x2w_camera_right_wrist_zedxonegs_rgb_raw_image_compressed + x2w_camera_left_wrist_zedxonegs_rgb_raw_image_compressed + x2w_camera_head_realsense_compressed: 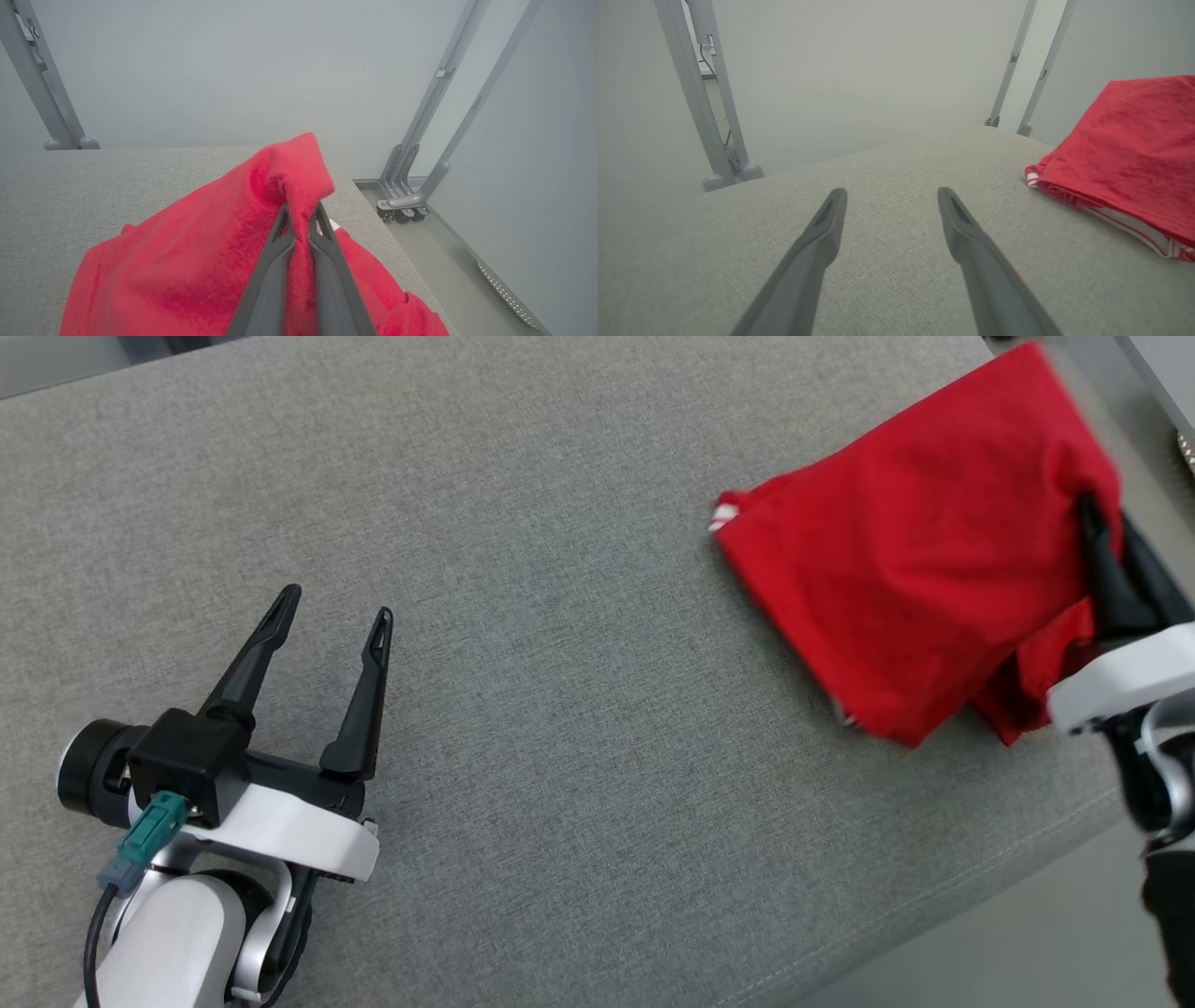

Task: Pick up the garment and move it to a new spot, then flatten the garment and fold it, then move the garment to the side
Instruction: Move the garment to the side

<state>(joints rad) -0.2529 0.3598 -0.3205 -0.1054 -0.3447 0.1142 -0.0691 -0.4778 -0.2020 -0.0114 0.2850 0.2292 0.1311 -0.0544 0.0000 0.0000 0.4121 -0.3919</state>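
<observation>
Grey woven upholstery covered the padded surface (pixel 579 775) that stretched across my head view, with pale walls (pixel 859 70) and grey frame posts (pixel 698 93) behind it in the wrist feeds. Far left, I saw my left gripper (pixel 337 601) over the fabric, its two dark fingers spread wide with nothing between them, a teal connector (pixel 149 831) plugged in at its wrist. From that arm's own camera the fingers pointed across the surface toward the back edge, and the garment (pixel 1125 149) lay off to their right, well apart from them. Moving right, the red garment sat near the right end of the surface, bunched and partly folded over itself, with a white-striped trim (pixel 1134 231) peeking out along its lower edge. At its right side my right gripper (pixel 302 208) had its jaws pinched almost together on a ridge of the red cloth, which rose in a peak at the fingertips while the rest draped down onto the upholstery. Beyond the surface's right edge I could see pale floor (pixel 448 266) and the wheeled feet (pixel 402 205) of a frame
</observation>
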